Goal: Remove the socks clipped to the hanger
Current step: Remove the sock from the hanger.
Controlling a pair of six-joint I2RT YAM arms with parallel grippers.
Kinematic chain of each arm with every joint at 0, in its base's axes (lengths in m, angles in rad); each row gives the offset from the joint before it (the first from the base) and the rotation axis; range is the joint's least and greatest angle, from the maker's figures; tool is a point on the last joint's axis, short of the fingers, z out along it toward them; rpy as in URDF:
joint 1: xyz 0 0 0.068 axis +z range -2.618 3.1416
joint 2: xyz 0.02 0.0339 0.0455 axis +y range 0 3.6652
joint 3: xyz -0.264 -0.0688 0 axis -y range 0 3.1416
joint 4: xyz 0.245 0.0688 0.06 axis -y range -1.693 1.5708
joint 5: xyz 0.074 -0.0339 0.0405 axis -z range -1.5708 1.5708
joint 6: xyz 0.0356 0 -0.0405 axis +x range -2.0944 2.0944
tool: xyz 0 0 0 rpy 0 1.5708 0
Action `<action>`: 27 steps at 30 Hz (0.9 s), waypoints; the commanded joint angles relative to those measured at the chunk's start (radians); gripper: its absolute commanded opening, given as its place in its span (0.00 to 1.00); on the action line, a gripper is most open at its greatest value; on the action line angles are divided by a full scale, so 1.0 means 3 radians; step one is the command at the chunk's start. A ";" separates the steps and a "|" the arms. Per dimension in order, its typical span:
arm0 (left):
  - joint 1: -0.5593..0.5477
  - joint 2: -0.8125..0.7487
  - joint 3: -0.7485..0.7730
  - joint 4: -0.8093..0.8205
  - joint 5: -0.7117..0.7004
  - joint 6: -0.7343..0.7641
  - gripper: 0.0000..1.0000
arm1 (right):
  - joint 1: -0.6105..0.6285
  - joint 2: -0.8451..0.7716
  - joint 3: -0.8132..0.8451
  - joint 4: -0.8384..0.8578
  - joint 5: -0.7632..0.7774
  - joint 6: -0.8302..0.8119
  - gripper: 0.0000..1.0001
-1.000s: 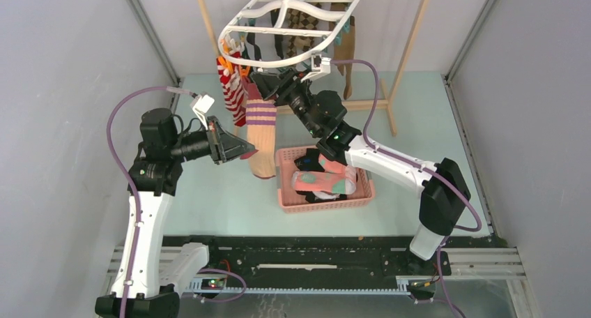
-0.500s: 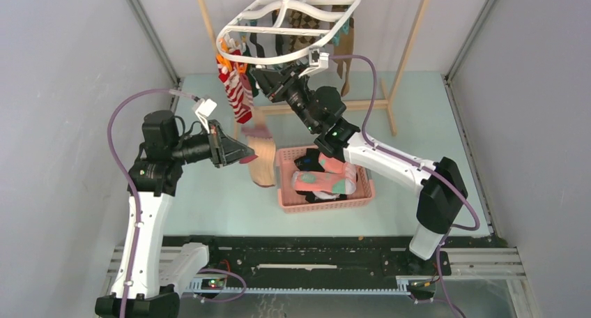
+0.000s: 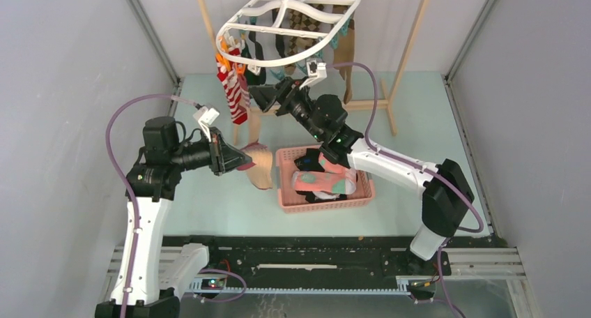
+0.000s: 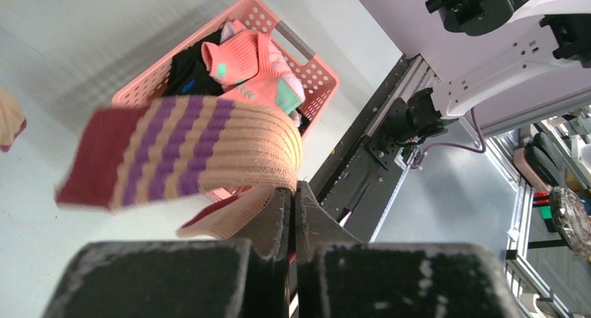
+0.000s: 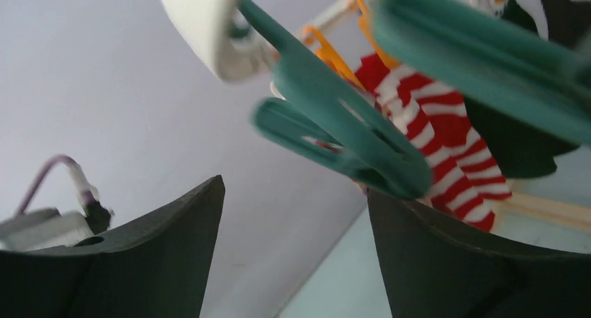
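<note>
1. The left tool (image 3: 240,163) is clamped on the purple-striped sock (image 3: 259,166), which dangles free of the hanger (image 3: 300,53), folded over at the fingertips.
2. The basket (image 3: 327,203) sits on the desk just to its right.
3. The right tool (image 3: 267,95) gapes wide under the hanger.

Light is bright and even from above, with soft shadows on the bench (image 3: 209,199). In the right wrist view the teal clothespins (image 5: 313,81) are close and blurred; the red-and-white striped sock (image 4: 209,147) smears slightly at its edges.
</note>
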 commanded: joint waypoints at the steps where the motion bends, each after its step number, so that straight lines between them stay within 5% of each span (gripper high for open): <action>1: -0.0019 -0.0034 0.0022 -0.0035 -0.0029 0.0129 0.00 | 0.0004 -0.0301 -0.0203 0.0015 -0.0222 -0.0063 0.87; 10: -0.0018 -0.0057 0.0126 -0.0096 -0.0073 0.0201 0.00 | 0.0098 -0.0821 -0.0925 0.0115 -0.1005 -0.0285 0.99; 15: -0.0019 -0.0041 0.0187 -0.0122 -0.0051 0.0217 0.00 | 0.0351 -0.1133 -0.1413 0.0105 -0.1519 -0.0960 1.00; 27: -0.0019 -0.0056 0.0265 -0.0170 0.0149 0.0123 0.00 | 0.0588 -0.0923 -0.1494 0.0153 -0.1619 -0.2045 1.00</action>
